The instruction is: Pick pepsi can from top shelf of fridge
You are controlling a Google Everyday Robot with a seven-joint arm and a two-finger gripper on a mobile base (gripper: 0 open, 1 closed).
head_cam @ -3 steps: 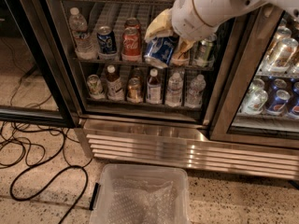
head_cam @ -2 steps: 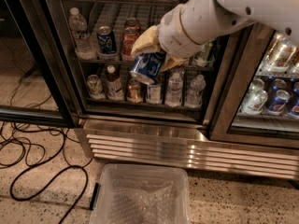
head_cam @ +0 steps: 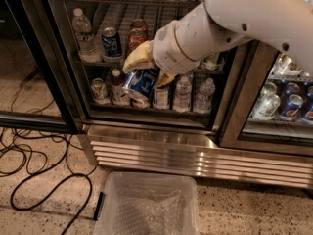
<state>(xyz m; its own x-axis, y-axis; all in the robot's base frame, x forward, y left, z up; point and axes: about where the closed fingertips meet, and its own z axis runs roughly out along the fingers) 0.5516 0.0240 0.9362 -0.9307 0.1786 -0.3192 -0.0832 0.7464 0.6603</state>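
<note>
My gripper (head_cam: 148,71) is shut on the pepsi can (head_cam: 140,82), a blue can with a silver rim, tilted on its side. I hold it in front of the open fridge (head_cam: 161,151), below the wire shelf (head_cam: 95,62) and level with the bottles on the lower rack. The yellow fingers (head_cam: 138,58) wrap the can from above and from the right. A second blue can (head_cam: 111,41) and a red can (head_cam: 138,29) stand on that shelf, left of and behind my white arm (head_cam: 230,23).
A water bottle (head_cam: 84,34) stands at the shelf's left. Bottles and cans (head_cam: 182,93) fill the lower rack. A clear plastic bin (head_cam: 146,207) sits on the floor below. Black cables (head_cam: 39,153) lie at the left. Cans (head_cam: 289,105) fill the right compartment.
My gripper has moved left and down with the pepsi can in it, away from the shelf and further out of the fridge. The can is tilted more.
</note>
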